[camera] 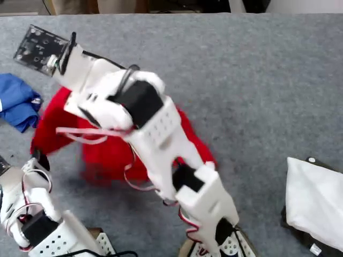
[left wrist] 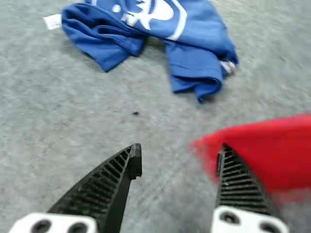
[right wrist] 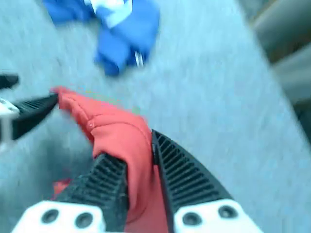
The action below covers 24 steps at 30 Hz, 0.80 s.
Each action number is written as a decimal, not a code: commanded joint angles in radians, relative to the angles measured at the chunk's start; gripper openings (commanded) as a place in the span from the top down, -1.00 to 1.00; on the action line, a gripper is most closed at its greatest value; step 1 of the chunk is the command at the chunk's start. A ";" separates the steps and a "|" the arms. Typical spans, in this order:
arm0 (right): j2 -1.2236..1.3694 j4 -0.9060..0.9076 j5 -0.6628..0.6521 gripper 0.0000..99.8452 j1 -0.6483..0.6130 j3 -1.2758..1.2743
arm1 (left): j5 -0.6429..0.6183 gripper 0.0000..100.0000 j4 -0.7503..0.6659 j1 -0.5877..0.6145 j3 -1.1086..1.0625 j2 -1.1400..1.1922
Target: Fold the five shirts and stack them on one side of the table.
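- The soft red shirt [camera: 107,158] lies bunched up on the grey fuzzy table top [camera: 257,80], left of the middle.
- Its long side runs on a slant, from far left to near right.
- Its far left end comes to a thin point, and that end is pulled up into a ridge.
- The right gripper [right wrist: 131,148] pinches that ridge. Its two black ribbed fingers [right wrist: 182,177] are close together with red cloth squeezed between them.
- The white right arm [camera: 155,128] starts at the near edge of the table. It stretches on a slant over the red shirt, towards the far left, with its wrist out over the shirt's far left end.
- The left arm [camera: 32,214] sits at the near left corner, bent and low, and points at the red shirt's left edge.
- The left gripper [left wrist: 180,150] is held wide, with nothing between its fingers.
- One of its fingers is right at the pointed end of the red shirt. It is beside it or touching it; I cannot tell which.
- A crumpled blue shirt with a white picture [left wrist: 160,34] lies at the left edge of the table, a little past the red shirt and apart from it. It is too bunched up to tell which way it points.
- A white shirt [camera: 316,206] lies flat at the near right edge, well apart from the red one. It rests on top of something dark [camera: 292,225].
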<state>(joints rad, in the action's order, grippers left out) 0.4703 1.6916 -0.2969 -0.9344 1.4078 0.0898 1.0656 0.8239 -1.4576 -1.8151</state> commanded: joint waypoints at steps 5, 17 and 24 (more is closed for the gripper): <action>-0.104 -0.095 0.005 0.99 0.108 -0.096 | 0.005 0.51 -0.026 0.040 0.005 -0.005; 0.189 -0.144 -0.157 0.99 0.765 -0.337 | 0.003 0.51 -0.025 0.037 0.011 -0.005; 0.484 -0.195 -0.353 0.99 1.086 -0.335 | 0.006 0.51 -0.025 0.029 0.014 -0.005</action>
<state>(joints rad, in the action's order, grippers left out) 0.8738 1.5275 -0.5900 0.0199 1.0610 0.0898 1.0595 0.8546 -1.4592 -1.8151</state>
